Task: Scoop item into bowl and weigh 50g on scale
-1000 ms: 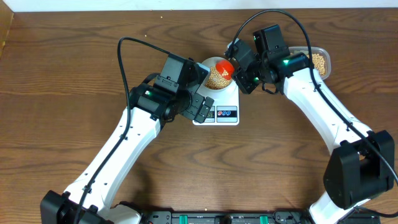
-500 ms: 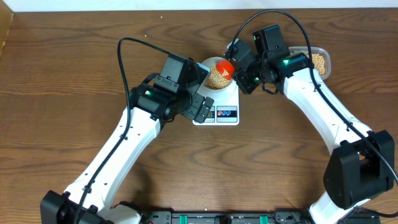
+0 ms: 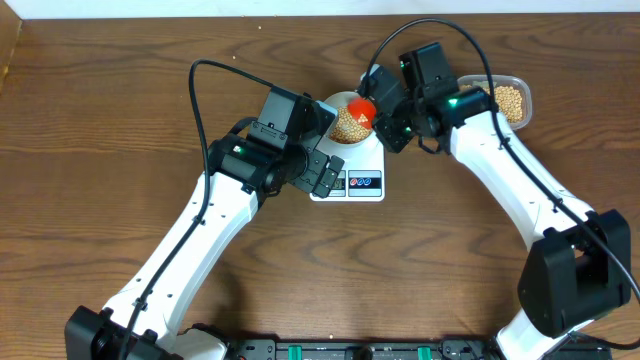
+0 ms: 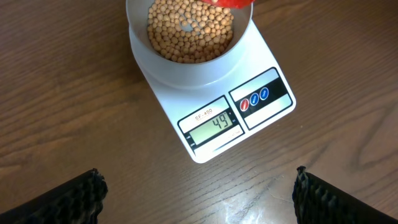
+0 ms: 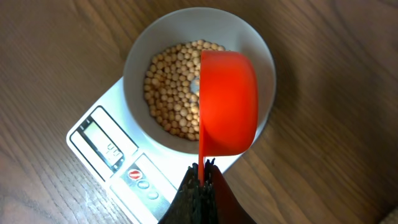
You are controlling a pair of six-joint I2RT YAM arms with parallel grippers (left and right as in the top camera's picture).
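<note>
The white scale point(image 3: 372, 160) sits in the middle of the brown wood table point(image 3: 100, 150). The bowl point(image 3: 329, 107) stands on top of the scale, at the end away from the display point(image 4: 214, 126). Lots of small round beans point(image 4: 186, 31) lie in the bowl, and they cover nearly all of its bottom. The display shows 49. Next to it is a row of little round buttons point(image 4: 255, 99), one red and two blue.

The right gripper point(image 5: 202, 169) is pinched shut on the thin handle of a red scoop point(image 5: 227, 102). The scoop hangs over the bowl, on the side nearest that arm, and it is tipped up on its side. Only its smooth red outside shows in the right wrist view, so I cannot tell if any beans are in it. From overhead, the scoop hides part of the bowl's rim.

The left gripper point(image 4: 197, 180) is wide open and holds nothing. Its two black fingers point(image 4: 68, 199) show in the bottom corners of the left wrist view, far apart, with bare table between them. From overhead it is over the near left corner of the scale, by the display end.

A clear tub point(image 3: 512, 98) with more beans in it stands on the table behind the right arm, well apart from the scale.
</note>
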